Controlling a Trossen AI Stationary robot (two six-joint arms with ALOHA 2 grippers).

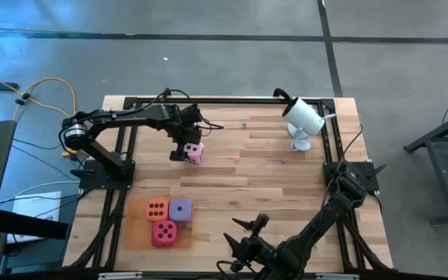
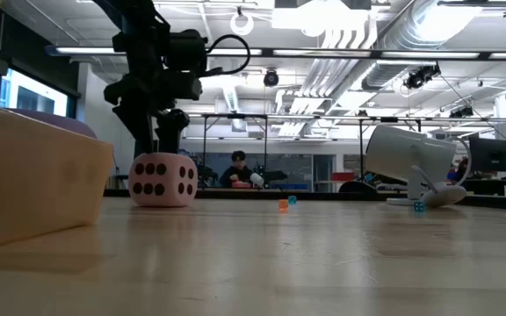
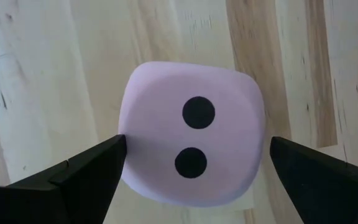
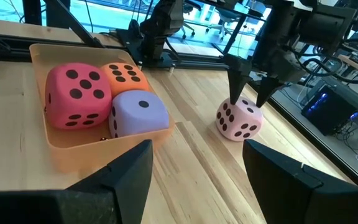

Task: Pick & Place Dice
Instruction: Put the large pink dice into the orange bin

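Pink die [image 3: 191, 143] sits frame-centre between left gripper [image 3: 194, 171] fingers, spread wide, gripping nothing; off-centre closing could roll it.

Matt, seemingly foam dice [image 4: 106, 102] — wood table [image 1: 271, 171].

No readable text, labels or brand marks anywhere; only dark pips on the light pink die [image 3: 191, 140], two showing on top.

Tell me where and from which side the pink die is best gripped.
Grip the pink die across two opposite side faces, coming straight down. It sits flat and alone on the table, sides free. The open left gripper already straddles it that way.
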